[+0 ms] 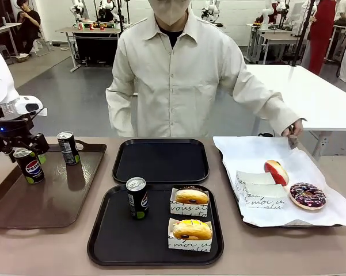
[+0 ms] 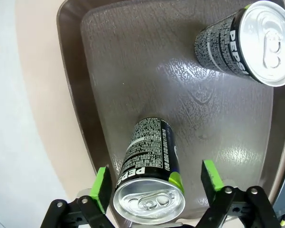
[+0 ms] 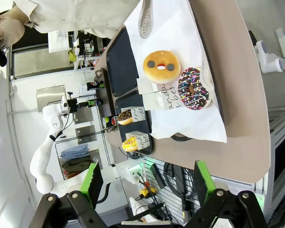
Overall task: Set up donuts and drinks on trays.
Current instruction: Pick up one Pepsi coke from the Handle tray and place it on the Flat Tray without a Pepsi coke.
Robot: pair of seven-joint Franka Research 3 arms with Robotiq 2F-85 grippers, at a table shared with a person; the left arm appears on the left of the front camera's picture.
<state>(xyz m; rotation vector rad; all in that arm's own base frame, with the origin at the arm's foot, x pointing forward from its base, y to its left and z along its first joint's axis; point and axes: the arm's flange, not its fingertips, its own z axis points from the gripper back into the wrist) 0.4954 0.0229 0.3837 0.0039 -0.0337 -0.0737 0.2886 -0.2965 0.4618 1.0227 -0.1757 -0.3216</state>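
Half done: near black tray (image 1: pixel 112 244) held one can (image 1: pixel 137 198) and two boxed donuts (image 1: pixel 191 197); far black tray (image 1: pixel 161 162) bare. The left claw (image 2: pixel 156 183), unclenched, straddled another can (image 2: pixel 149 152) at the table's (image 1: pixel 52 250) left edge; right claw (image 3: pixel 148 180) released.

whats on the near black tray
A soda can, a far boxed donut and a near boxed donut sit on the near black tray. Box bottoms are hidden under the donuts.
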